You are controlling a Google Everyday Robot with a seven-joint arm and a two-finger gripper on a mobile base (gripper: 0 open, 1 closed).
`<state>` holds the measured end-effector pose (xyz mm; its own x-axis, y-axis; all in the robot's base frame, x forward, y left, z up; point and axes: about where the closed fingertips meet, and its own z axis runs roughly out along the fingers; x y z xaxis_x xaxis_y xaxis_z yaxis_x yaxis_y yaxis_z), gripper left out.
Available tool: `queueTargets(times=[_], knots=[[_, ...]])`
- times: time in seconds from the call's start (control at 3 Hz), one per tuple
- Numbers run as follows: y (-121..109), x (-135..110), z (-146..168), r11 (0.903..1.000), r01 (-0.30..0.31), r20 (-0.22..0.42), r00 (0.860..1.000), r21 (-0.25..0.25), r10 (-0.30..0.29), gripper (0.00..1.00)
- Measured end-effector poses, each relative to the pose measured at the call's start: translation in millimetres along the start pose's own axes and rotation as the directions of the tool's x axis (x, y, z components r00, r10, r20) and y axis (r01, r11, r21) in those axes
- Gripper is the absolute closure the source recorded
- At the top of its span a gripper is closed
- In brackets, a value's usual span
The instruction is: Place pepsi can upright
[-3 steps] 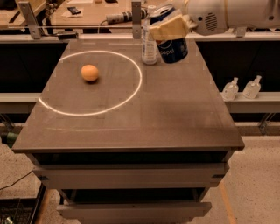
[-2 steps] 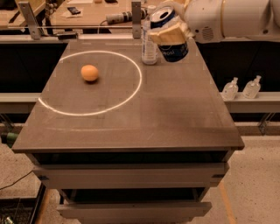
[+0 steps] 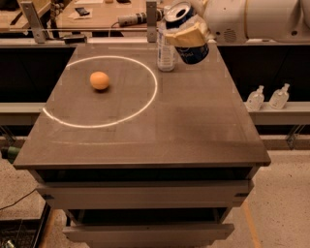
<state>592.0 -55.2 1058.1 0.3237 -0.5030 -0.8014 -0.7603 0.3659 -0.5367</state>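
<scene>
The blue pepsi can (image 3: 190, 47) is held in the air over the far right part of the table (image 3: 193, 126). It is tilted, with its silver top (image 3: 177, 12) facing up and left. My gripper (image 3: 186, 34) is shut on the can, its tan fingers (image 3: 180, 37) wrapped across the can's upper side. The white arm (image 3: 256, 19) comes in from the upper right. A clear plastic bottle (image 3: 165, 48) stands upright just left of the can.
An orange (image 3: 100, 80) lies inside a white circle (image 3: 101, 91) marked on the table's left half. Two small clear bottles (image 3: 267, 98) stand on a ledge to the right of the table. A cluttered workbench (image 3: 97, 14) runs behind the table.
The gripper and the can have turned slightly in place. The can has tilted more, showing its silver top.
</scene>
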Motion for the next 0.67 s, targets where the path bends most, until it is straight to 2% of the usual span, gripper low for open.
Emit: queueTargets(times=[0.33,0.67], knots=[[6,5,7,0.9983,-0.053,0.051,0.997,-0.025,0.055,1.00],[19,16,13,0.9903,-0.126,0.174,0.976,-0.059,0.134,1.00]])
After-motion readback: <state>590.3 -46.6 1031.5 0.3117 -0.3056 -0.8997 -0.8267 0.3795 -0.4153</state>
